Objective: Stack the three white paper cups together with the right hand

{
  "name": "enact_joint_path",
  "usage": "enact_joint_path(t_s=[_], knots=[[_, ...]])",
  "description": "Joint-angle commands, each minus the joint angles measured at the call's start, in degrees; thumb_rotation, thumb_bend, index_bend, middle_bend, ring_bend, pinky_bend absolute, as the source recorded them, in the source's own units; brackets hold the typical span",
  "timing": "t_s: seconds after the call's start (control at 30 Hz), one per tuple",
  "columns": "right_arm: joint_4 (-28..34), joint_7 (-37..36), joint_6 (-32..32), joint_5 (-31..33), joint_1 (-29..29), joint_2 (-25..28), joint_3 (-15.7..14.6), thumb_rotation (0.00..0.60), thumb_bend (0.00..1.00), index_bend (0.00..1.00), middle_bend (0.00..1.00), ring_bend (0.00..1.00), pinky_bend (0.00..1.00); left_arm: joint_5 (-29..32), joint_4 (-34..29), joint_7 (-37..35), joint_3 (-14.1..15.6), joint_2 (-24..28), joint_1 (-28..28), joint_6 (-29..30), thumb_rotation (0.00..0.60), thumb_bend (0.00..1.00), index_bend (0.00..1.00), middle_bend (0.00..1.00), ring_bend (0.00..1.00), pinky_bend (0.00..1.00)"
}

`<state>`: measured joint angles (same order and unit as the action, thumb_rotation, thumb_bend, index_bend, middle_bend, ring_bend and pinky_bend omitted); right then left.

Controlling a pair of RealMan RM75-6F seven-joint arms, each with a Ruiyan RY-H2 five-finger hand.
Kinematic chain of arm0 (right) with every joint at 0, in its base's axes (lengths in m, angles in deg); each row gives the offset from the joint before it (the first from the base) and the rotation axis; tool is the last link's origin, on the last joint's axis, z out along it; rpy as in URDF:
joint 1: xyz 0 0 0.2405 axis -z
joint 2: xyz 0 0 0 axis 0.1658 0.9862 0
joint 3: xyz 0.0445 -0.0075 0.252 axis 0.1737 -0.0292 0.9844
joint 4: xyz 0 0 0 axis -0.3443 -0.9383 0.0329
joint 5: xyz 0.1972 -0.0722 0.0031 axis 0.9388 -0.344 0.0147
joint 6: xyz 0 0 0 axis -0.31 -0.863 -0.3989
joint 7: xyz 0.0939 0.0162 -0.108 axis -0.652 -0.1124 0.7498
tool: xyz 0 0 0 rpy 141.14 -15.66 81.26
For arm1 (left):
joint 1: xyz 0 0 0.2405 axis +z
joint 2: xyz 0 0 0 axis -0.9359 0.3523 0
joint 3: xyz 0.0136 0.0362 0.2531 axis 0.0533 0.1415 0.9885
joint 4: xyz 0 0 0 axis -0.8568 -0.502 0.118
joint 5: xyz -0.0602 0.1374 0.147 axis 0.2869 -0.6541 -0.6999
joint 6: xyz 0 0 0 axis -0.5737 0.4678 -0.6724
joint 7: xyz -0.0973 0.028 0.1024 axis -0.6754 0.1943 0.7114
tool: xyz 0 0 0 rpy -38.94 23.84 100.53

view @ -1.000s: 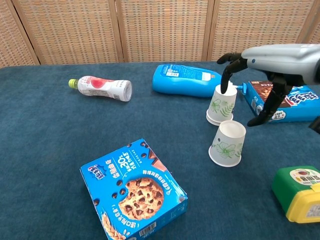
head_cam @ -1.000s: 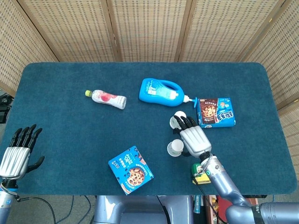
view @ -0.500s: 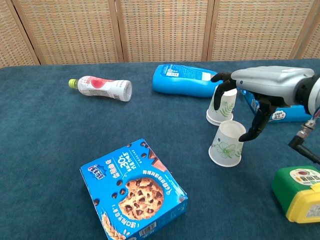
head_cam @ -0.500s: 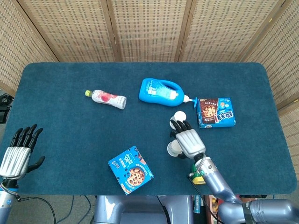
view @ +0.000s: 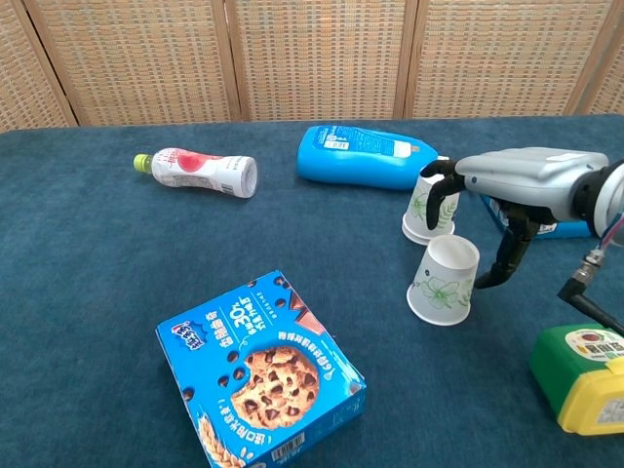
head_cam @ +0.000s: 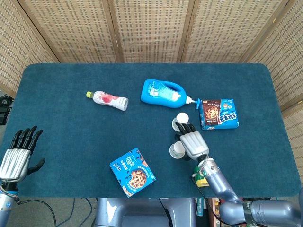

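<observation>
1. We log the right robot hand (view: 487,210) over the right-centre of the blue surface (head_cam: 71,137), palm down, its fingers (view: 441,190) curled over the top of the far paper cup stack (view: 426,210). The thumb hangs down just beside the near cup. We cannot tell whether it actually grips anything.
2. The far paper cup stack stands upside down, rim on the surface. A doubled rim at its base suggests nested cups, though we cannot be sure of that.
3. The near paper cup (view: 446,279) also stands inverted, leaf print facing us, just in front of the far one and apart from it.
4. The left robot hand (head_cam: 19,153) rests at the near left edge of the surface, fingers extended and a little apart, holding nothing; only the head view shows it.
5. Behind the cups a blue detergent bottle (view: 366,156) lies on its side.
6. A blue cookie box (head_cam: 219,113) sits right of the cups, mostly hidden by the arm in the chest view.
7. A second cookie box (view: 261,375) lies near centre-front.
8. A pink drink bottle (view: 200,170) lies on its side, far left.
9. A green-and-yellow container (view: 585,390) sits at the near right edge.
</observation>
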<state>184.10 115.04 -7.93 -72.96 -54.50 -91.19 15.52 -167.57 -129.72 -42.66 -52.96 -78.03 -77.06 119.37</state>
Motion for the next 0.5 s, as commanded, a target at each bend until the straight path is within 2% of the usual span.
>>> enact_joint_path(t_s=[0.03,0.27,0.5], knots=[[-0.6,-0.4,0.3,0.1,0.0,-0.1,0.2,0.6,0.13,0.35,0.04,0.0,0.11,-0.1,0.0,0.1,0.1,0.0,0.0,0.0,0.6,0.29,0.0,0.0,0.0,0.0],[-2.2,-1.6,1.3,0.3,0.2,-0.9,0.3,0.6,0.13,0.36,0.05,0.0,0.11,-0.1,-0.1,-0.1,0.0,0.1,0.0,0.1,0.6,0.29,0.0,0.0,0.0,0.0],[-4.4,-2.4,1.7,-0.3,0.3,-2.5,0.3,0.6,0.13,0.45,0.1,0.0,0.11,-0.1,-0.2,-0.1,0.0,0.2,0.1,0.2,0.6,0.29,0.0,0.0,0.0,0.0]])
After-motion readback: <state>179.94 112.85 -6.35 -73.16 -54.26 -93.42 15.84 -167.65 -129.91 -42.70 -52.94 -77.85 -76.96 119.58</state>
